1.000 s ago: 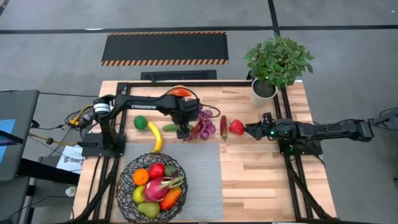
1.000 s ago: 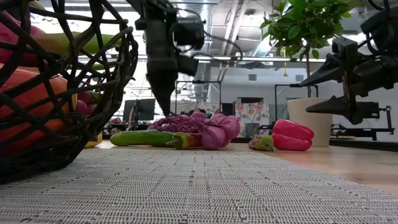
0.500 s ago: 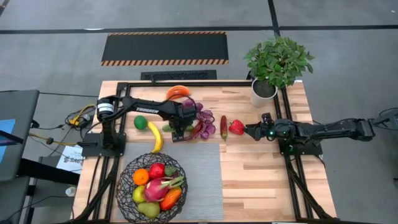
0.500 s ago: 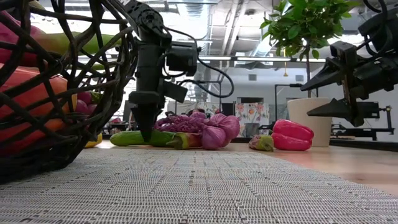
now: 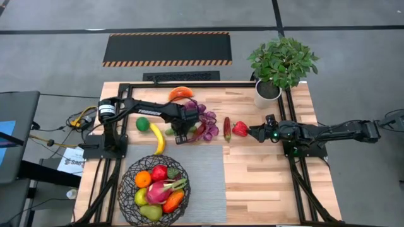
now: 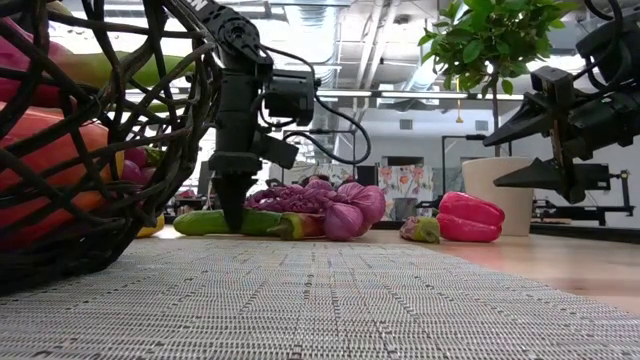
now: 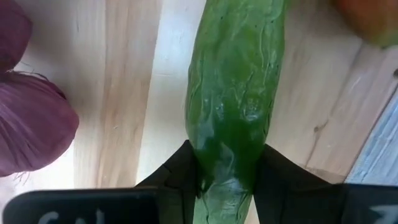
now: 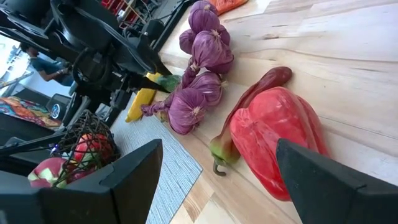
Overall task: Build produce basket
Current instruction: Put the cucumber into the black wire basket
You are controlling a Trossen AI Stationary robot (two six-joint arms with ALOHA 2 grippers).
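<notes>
Left claw (image 7: pixel 227 180) is down on the counter (image 5: pixel 265 170), its fingers pressed against both sides of the cucumber (image 7: pixel 236 99) near one end. The cucumber lies flat beside the purple bulbs (image 5: pixel 205 123), well apart from the basket (image 5: pixel 156 187), which already holds several fruits.

Risks: an end grip may let the long cucumber pivot or slip on lifting; the smooth skin adds to this; a swinging free end could knock the bulbs.

Right claw (image 5: pixel 254 132) hangs spread wide by the red pepper (image 8: pixel 277 143), idle.
</notes>
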